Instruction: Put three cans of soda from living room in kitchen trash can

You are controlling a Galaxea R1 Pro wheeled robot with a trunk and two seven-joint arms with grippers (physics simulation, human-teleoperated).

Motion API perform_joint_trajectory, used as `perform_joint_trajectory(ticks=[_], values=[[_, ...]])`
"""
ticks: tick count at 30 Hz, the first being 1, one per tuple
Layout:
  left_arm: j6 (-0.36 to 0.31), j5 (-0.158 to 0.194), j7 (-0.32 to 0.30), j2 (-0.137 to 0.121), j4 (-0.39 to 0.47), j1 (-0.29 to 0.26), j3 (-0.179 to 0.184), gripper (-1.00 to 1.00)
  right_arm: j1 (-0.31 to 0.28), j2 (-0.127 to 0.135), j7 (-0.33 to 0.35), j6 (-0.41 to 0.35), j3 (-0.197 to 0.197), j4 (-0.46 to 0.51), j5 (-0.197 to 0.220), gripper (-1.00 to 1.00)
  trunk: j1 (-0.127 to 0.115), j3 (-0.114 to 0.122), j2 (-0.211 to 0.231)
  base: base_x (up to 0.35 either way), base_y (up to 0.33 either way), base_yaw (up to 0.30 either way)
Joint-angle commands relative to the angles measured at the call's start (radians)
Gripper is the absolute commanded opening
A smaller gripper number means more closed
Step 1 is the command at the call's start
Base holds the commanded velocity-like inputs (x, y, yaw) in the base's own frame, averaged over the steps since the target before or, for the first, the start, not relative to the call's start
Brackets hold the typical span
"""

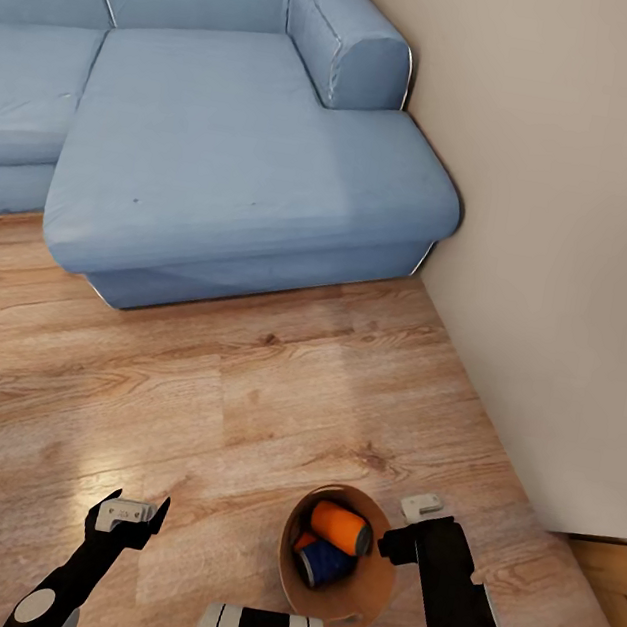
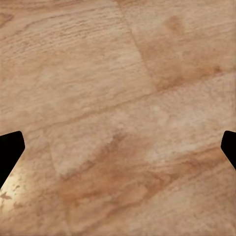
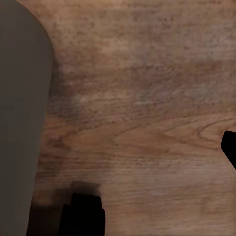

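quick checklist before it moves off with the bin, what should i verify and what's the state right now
1. Cans in the bin: an orange can and a dark blue can lie inside; a third is partly visible, orange, under them. Cannot tell if all three are in.
2. Bin held: right gripper is at the rim, but the grip itself is not visible. Cannot tell.
3. Left gripper free: fingers wide apart over bare floor. Ok.
4. Bin upright: it seems upright, its mouth facing up. Ok if carried so.
5. Location: sofa ahead, so this is the living room, not the kitchen. Not ok yet.
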State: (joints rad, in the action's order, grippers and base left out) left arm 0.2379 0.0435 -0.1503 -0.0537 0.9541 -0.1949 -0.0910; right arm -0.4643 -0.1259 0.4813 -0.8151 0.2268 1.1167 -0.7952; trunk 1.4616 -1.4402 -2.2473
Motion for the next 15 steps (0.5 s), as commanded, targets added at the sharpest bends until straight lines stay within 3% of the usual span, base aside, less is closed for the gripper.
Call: perform_joint_trajectory(ticks=[1, 15], values=[[0.0, 0.0, 0.0, 0.0, 0.0, 0.0, 0.0, 1.0, 0.0, 0.0, -0.001, 0.002, 0.0, 0.0, -0.008, 1.0, 0.0, 0.0, 0.0, 0.0, 0.0, 0.0], [0.0, -0.002, 0.0, 0.0, -0.004, 0.0, -0.001, 1.0, 0.0, -0.001, -0.001, 0.004, 0.0, 0.0, -0.009, 1.0, -0.004, 0.003, 0.007, 0.0, 0.0, 0.0]])
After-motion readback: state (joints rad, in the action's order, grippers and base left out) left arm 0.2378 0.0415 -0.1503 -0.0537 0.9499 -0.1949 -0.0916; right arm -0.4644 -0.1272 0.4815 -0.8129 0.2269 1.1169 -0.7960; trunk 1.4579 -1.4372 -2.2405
